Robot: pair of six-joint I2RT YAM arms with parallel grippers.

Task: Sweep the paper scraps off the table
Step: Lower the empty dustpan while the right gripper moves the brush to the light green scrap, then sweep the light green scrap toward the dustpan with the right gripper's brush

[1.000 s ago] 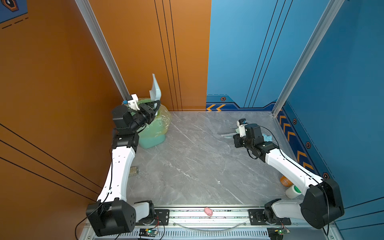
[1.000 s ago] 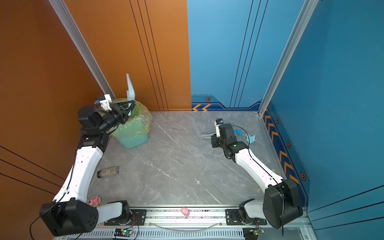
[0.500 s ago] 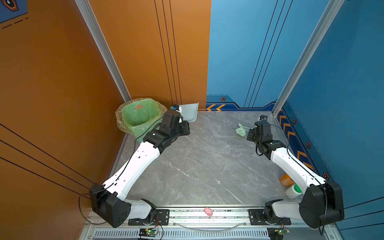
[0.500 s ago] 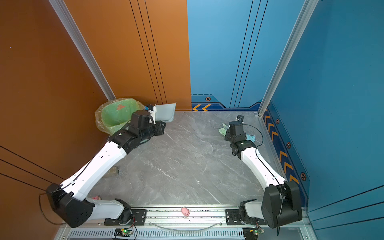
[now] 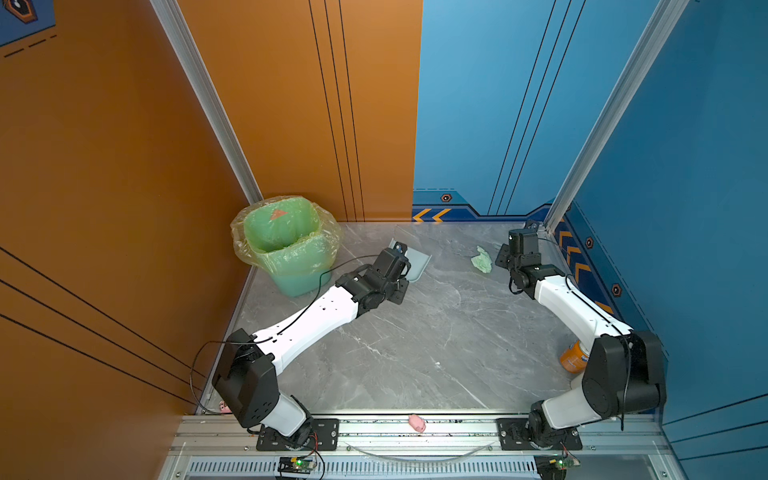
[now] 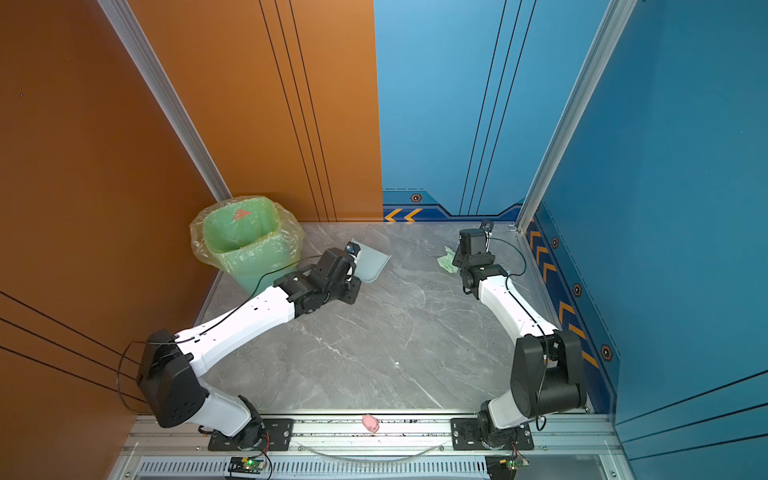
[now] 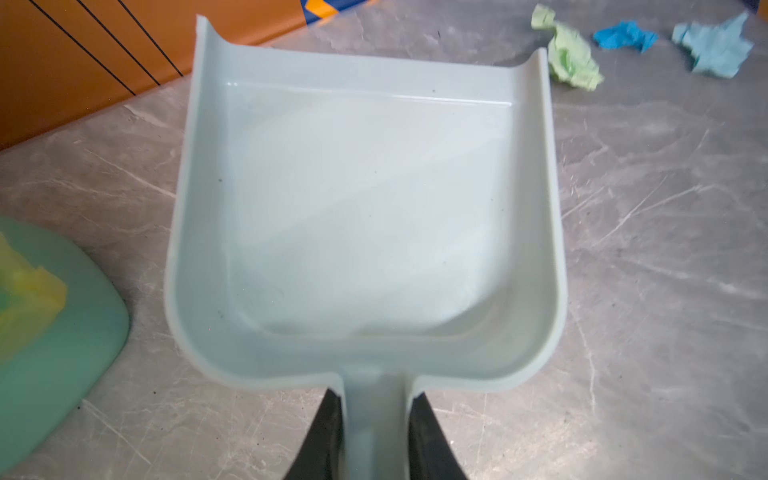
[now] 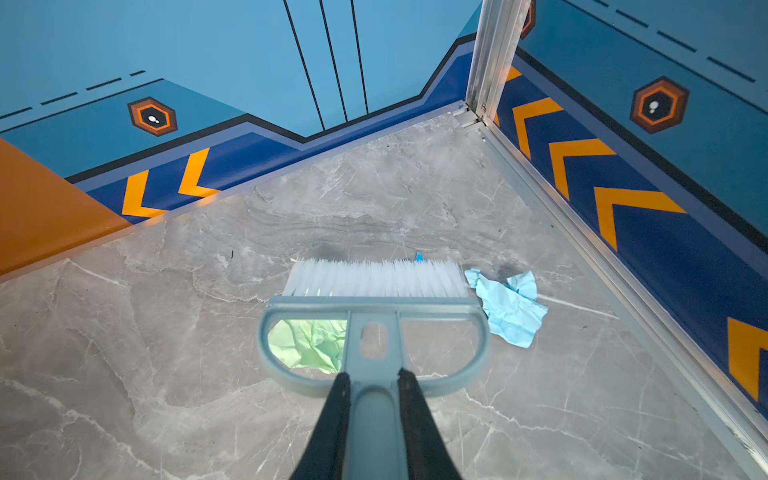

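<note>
grey-blue dustpan (image 7: 365,216), clamped in our left gripper (image 7: 376,401), is back from the bin (image 5: 299,278), empty; our right gripper (image 8: 372,384) clamps the brush (image 8: 374,278) by seemingly three paper scraps (image 5: 482,259) left, upper right of the table (image 5: 415,345).

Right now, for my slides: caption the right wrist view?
Right gripper holds brush above pale green scrap, light blue scrap beside bristles.

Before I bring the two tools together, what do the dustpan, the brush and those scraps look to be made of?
The dustpan looks like pale grey-blue moulded plastic, smooth and semi-gloss: soft sheen, rounded one-piece walls. The brush has a matching plastic frame; its bristles are white, likely synthetic fibre, in fine straight strands. The pale green scrap and light blue scrap look like thin matte paper, judging by the sharp crumpled creases.
</note>
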